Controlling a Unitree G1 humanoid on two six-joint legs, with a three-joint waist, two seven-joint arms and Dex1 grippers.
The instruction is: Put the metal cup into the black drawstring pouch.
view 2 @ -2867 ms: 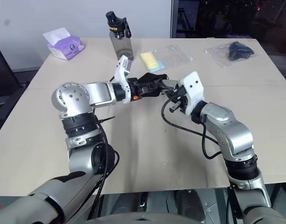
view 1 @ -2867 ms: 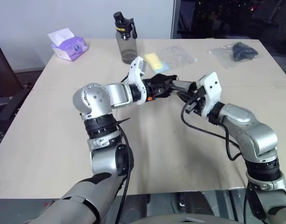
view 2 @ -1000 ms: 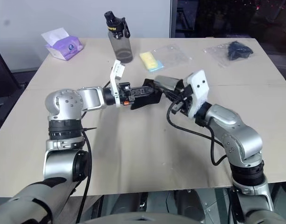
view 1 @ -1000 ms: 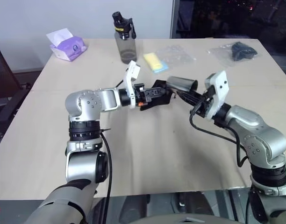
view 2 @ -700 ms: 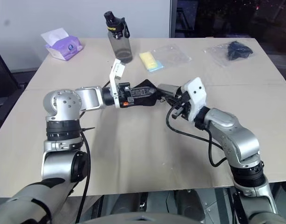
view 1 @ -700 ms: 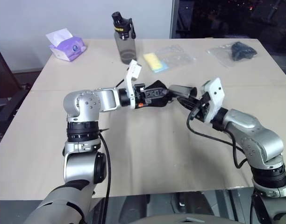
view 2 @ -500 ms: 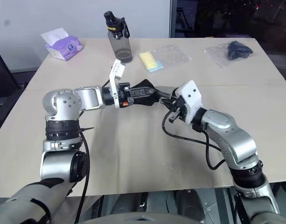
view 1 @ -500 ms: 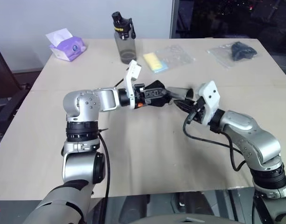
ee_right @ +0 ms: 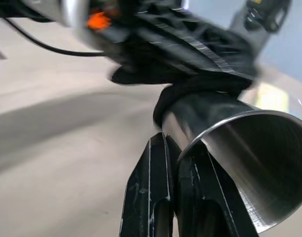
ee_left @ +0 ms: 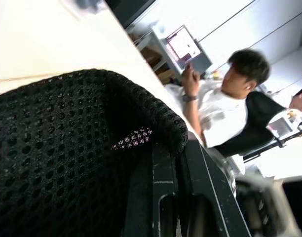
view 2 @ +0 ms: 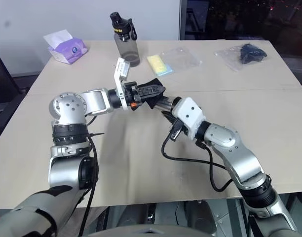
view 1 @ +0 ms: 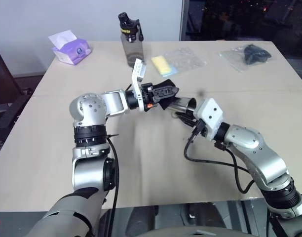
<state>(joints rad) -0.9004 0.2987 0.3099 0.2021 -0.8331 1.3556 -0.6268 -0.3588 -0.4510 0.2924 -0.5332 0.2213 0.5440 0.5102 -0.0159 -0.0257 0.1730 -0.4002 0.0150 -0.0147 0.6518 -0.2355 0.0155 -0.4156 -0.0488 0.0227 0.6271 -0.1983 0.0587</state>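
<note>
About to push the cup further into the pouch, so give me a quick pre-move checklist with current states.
1. Right gripper shut on the cup rim: ok.
2. Left gripper shut on the pouch: ok.
3. Cup base at the pouch mouth, open end facing away: ok.
4. Cup fully inside the pouch: not ok, most of it shows.
5. Pouch mouth open wide enough: cannot tell.
6. Bottle well clear of both arms: ok.

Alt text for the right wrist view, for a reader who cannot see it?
The right gripper, shut on the rim of the metal cup, pushes the cup's base into the black drawstring pouch, which the left gripper holds above the table.
</note>
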